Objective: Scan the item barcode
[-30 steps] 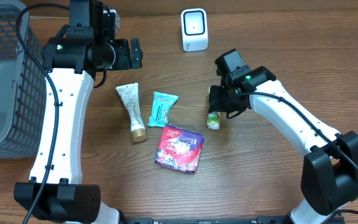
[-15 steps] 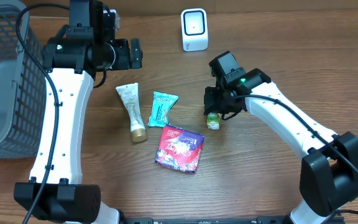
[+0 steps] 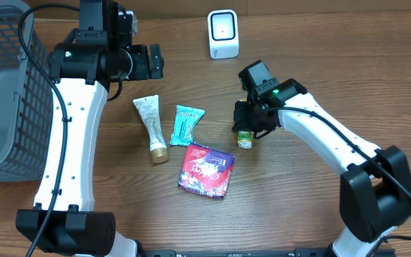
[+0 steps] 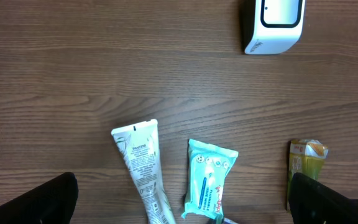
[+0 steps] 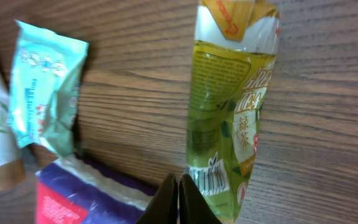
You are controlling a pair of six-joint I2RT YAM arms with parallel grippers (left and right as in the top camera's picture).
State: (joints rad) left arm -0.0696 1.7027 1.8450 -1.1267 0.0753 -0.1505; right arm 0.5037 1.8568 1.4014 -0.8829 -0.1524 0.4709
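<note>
Brown wood-grain worktop (image 3: pixel 320 57), white boxy scanner (image 3: pixel 223 34) standing at the back. The yellow-green tea sachet (image 3: pixel 245 138) lies flat near the middle. Right claw (image 5: pixel 178 194) is pressed together at its edge, probably about to open and grasp it; left claw (image 3: pixel 153 62) is spread wide, parked clear.

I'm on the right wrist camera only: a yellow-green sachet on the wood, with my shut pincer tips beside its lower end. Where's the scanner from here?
Observer: The white boxy scanner stands at the far side of the wooden table, beyond the yellow-green sachet and slightly toward the left arm's side.
Operator: Is the left arm in that path?
Observer: No. The left pincer hangs open, gripping nothing, well off to the left of the scanner.
Operator: Anything else big on the table?
Observer: A grey mesh basket sits at the far left, outside the left arm.
</note>
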